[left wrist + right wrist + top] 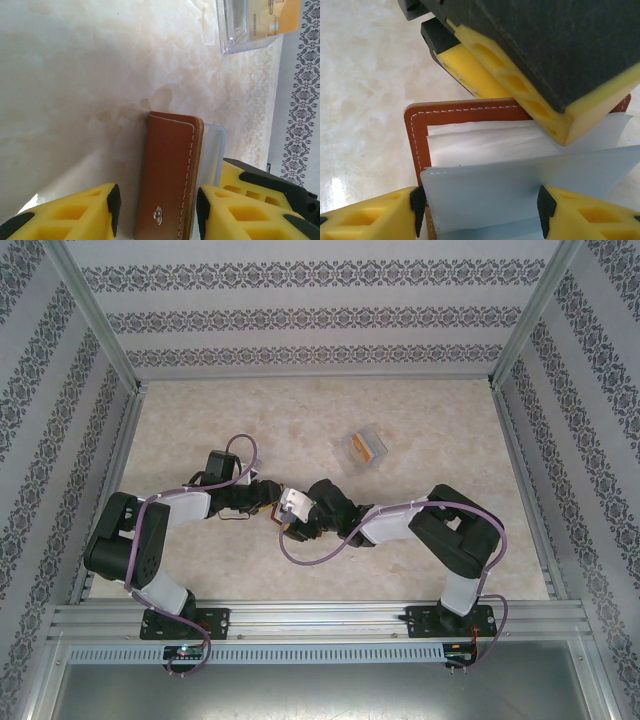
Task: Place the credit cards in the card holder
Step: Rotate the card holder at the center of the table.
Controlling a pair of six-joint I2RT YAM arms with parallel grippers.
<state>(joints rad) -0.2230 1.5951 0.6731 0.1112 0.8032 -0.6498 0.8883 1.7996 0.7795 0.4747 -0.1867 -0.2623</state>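
left hand [158, 202] spread astride card holder [170, 165], snap stud [157, 213] outward; right wrist view: pale inside

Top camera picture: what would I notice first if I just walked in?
The left gripper and right gripper meet nose to nose at the middle of the pale table. Between them is a reddish-brown card holder, flanked by yellow fingers in the left wrist view. Farther back and to the right lies a clear plastic box with an orange card inside.
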